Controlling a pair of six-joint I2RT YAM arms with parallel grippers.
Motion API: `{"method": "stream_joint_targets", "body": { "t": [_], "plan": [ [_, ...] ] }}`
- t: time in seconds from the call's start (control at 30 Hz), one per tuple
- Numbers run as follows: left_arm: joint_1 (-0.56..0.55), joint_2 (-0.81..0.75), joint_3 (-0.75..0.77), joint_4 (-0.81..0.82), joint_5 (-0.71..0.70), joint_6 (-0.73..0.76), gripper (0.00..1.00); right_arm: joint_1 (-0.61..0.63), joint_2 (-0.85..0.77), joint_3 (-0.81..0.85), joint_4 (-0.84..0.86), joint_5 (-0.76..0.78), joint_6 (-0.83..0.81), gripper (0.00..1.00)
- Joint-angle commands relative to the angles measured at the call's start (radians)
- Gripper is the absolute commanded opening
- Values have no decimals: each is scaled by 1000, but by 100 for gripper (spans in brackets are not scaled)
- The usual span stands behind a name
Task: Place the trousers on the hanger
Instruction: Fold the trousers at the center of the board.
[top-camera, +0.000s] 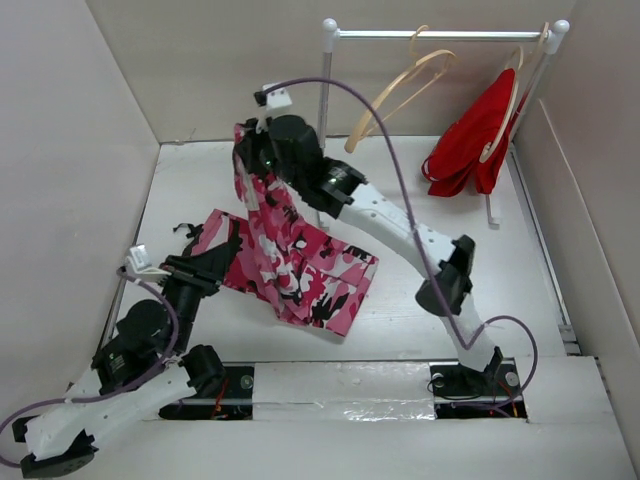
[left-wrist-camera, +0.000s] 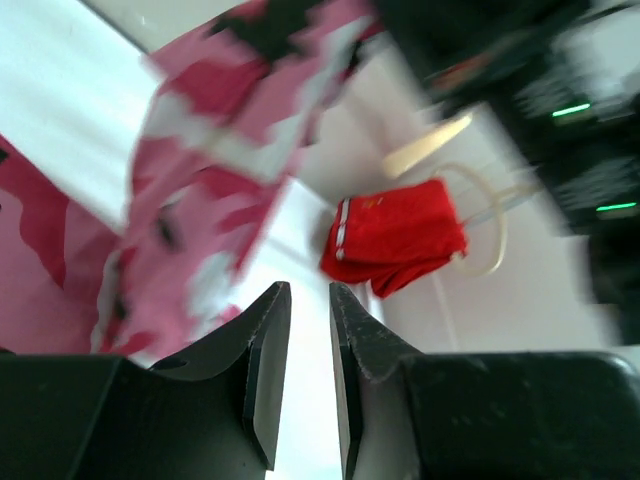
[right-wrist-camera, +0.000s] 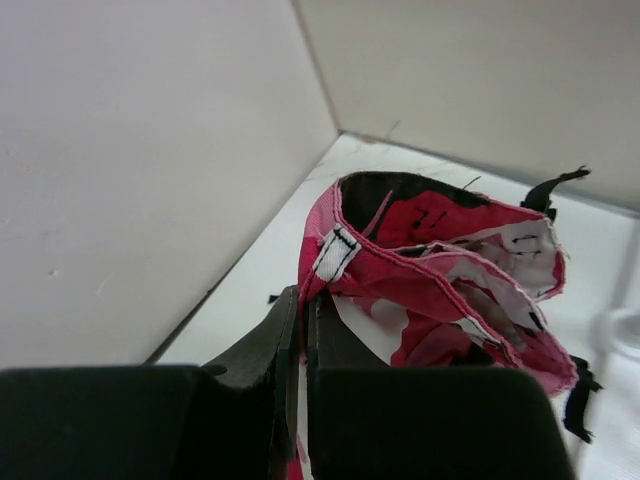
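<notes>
The camouflage trousers (top-camera: 300, 260) lie partly on the table, with one end lifted at the back left. My right gripper (top-camera: 262, 140) holds that end up, and in the right wrist view it (right-wrist-camera: 303, 295) is shut on the waistband of the trousers (right-wrist-camera: 430, 240) beside a white belt loop. My left gripper (top-camera: 225, 250) is at the trousers' left edge well above the table. In the left wrist view it (left-wrist-camera: 310, 290) is open with a narrow gap and nothing between the fingers, the trousers (left-wrist-camera: 200, 200) blurred beyond. The bare wooden hanger (top-camera: 400, 90) hangs on the rail.
A white clothes rail (top-camera: 440, 34) stands at the back right. A plain red garment (top-camera: 475, 140) hangs from its right end on a second hanger, also seen as the red garment (left-wrist-camera: 395, 235). White walls close in the table on the left, back and right.
</notes>
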Motion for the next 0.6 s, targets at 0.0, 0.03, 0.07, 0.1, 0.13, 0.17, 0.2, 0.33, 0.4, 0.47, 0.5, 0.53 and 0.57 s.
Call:
{"method": "stream_joint_targets", "body": {
  "t": [0.0,0.03,0.07,0.1,0.13,0.17,0.2,0.33,0.4,0.47,0.5,0.53,0.57],
  "plan": [
    [3,-61,45,-55,-88,-8,21,34,129,76,194,-163,114,26],
    [3,-81,47,-89,-102,-24,23,45,224,116,173,-185,128,40],
    [3,-87,48,-107,-119,-45,29,45,264,158,161,-232,137,52],
    [3,-93,47,-126,-145,-82,30,56,294,211,150,-248,142,75],
    [3,-102,45,-152,-157,-96,34,65,312,216,138,-277,137,86],
    [3,-105,40,-179,-182,-125,39,65,278,180,138,-275,123,98],
    [3,-105,39,-180,-194,-125,40,65,277,180,138,-275,113,100],
    [3,-82,-5,-195,-240,-200,49,65,32,-251,264,-262,85,100],
    [3,-52,-33,-201,-288,-240,51,65,-152,-430,309,-240,67,91],
    [3,23,-74,-253,-344,-351,55,65,-332,-705,389,-179,70,53],
    [3,55,-82,-267,-363,-389,59,65,-391,-800,410,-167,71,35],
    [3,124,-87,-290,-378,-421,62,65,-448,-892,455,-148,80,19],
    [3,160,-91,-299,-394,-476,64,65,-503,-1057,466,-128,93,6]
  ]
}}
